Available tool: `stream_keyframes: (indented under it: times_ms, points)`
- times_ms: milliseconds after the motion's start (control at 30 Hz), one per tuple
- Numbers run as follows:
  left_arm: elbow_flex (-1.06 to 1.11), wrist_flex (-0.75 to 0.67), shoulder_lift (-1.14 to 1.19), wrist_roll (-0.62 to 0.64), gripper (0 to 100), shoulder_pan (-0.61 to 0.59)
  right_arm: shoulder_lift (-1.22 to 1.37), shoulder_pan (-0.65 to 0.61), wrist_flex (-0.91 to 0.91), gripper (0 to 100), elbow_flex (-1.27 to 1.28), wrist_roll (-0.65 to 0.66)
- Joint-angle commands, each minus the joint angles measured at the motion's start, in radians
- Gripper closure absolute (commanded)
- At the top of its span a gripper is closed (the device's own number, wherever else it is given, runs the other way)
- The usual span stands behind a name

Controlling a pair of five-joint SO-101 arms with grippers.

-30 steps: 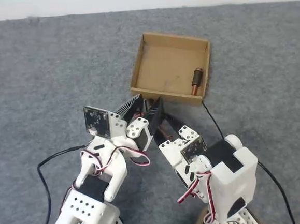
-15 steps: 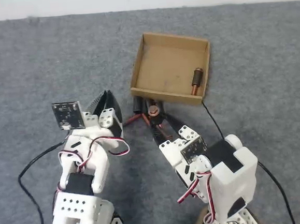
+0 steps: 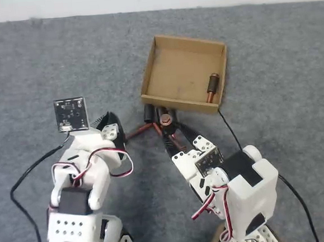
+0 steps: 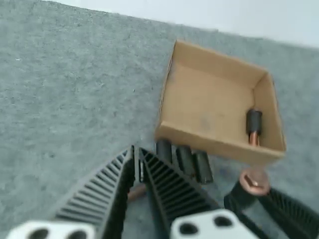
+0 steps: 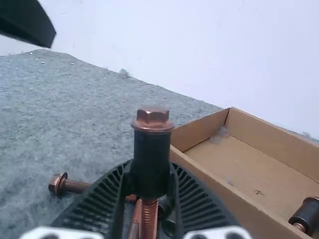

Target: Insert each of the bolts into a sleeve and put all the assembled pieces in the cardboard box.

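Observation:
My right gripper is shut on a black sleeve with a copper bolt standing upright in it, just in front of the cardboard box. The wrist view shows the bolt head on top of the sleeve and the threaded shaft below. One assembled piece lies in the box's right corner. Loose black sleeves lie against the box's near wall, and a loose bolt lies on the carpet beside them. My left gripper is shut and holds nothing, left of the right gripper.
Grey carpet covers the table, with open room to the left of and behind the box. The box interior is mostly bare. Cables trail from both arm bases near the front edge.
My left arm has pulled away from the right gripper, moving left and back toward its base. The right gripper has stayed still with the bolt and sleeve.

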Motion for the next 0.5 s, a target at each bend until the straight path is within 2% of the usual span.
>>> stream_keyframes:
  times_ms: [0,267,467]
  points:
    - [-0.084,0.078,-0.126,-0.037,99,-0.006,-0.059,0.019,-0.012,99.1,0.021,0.011]
    - [0.102,0.109,-0.539,-0.041,99,-0.006,-0.058,0.019,-0.012,99.1,0.021,0.011]
    - [0.131,0.078,-0.520,-0.041,99,-0.104,-0.059,0.027,-0.010,99.1,0.025,0.011]
